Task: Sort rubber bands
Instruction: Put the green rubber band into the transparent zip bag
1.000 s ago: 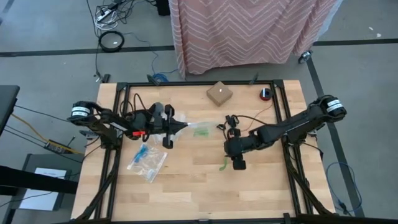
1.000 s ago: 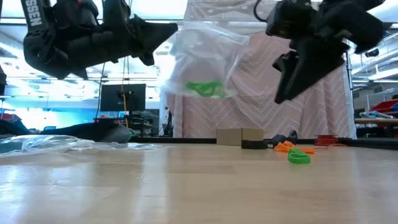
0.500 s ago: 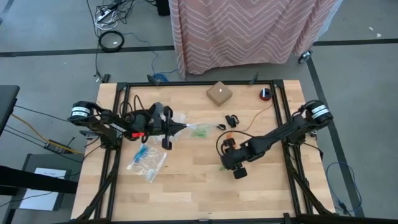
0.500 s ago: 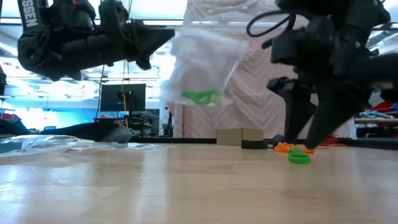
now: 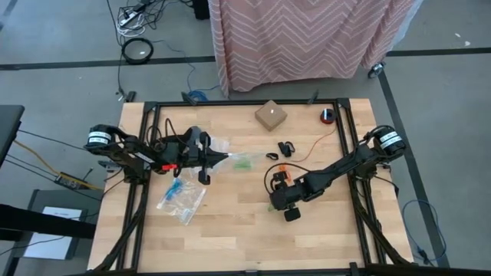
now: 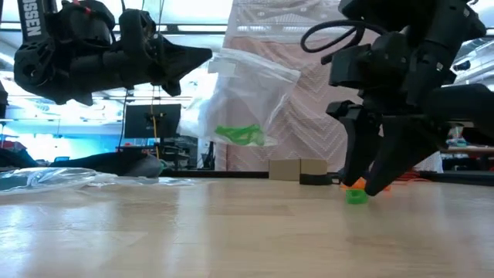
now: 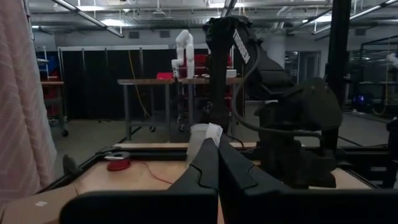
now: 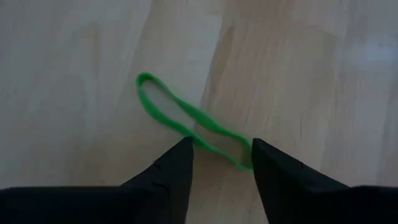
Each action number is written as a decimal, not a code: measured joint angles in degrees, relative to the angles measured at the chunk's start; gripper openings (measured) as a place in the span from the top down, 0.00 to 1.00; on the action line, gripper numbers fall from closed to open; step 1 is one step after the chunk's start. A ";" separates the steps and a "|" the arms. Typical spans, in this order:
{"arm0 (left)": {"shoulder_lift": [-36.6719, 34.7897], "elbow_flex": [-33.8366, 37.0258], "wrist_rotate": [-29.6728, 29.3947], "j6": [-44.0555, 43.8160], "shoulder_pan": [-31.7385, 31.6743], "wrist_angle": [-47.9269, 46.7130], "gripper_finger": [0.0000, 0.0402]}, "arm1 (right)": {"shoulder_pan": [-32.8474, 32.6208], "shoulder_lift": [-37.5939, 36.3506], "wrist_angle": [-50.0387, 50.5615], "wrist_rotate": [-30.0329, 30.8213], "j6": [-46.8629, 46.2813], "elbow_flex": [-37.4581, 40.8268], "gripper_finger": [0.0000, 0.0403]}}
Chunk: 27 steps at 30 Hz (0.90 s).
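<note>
The right claw [image 8: 219, 163] is down at the desk [image 5: 230, 230], its two fingers [image 8: 168, 171] parted a little way with a green rubber band [image 8: 186, 121] lying flat on the wood between the tips; the band is not lifted, and the fingers stand either side of one end of it. In the low view this claw [image 6: 363, 181] reaches the desk top beside a green band [image 6: 356, 196], with orange bands [image 6: 356, 184] just behind. Farther left, the left claw [image 5: 217, 159] is pinched closed on the top edge of a clear plastic bag [image 6: 239, 100], which hangs above the desk with green bands [image 6: 238, 135] inside. Another clear bag [image 5: 182, 199] lies flat near the left arm. Beyond sit black bands [image 5: 285, 148] and a small cardboard box [image 5: 270, 116].
</note>
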<state>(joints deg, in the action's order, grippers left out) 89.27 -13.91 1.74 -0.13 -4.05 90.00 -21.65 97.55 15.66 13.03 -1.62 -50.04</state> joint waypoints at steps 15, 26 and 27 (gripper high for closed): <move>0.00 0.00 0.46 -0.29 0.81 -0.01 1.00 | 0.81 0.51 -1.21 0.58 -3.71 0.06 1.00; 0.00 0.00 0.46 -0.23 0.81 -0.01 1.00 | 0.96 -0.69 -0.92 -0.89 1.58 -1.62 0.79; 0.00 0.00 0.46 -0.20 0.81 -0.03 1.00 | 1.13 -0.69 0.14 -2.32 2.30 -1.59 0.75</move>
<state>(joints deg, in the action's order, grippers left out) 89.27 -13.91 2.20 -0.34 -3.25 89.97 -20.52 96.86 15.80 10.71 0.67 -51.63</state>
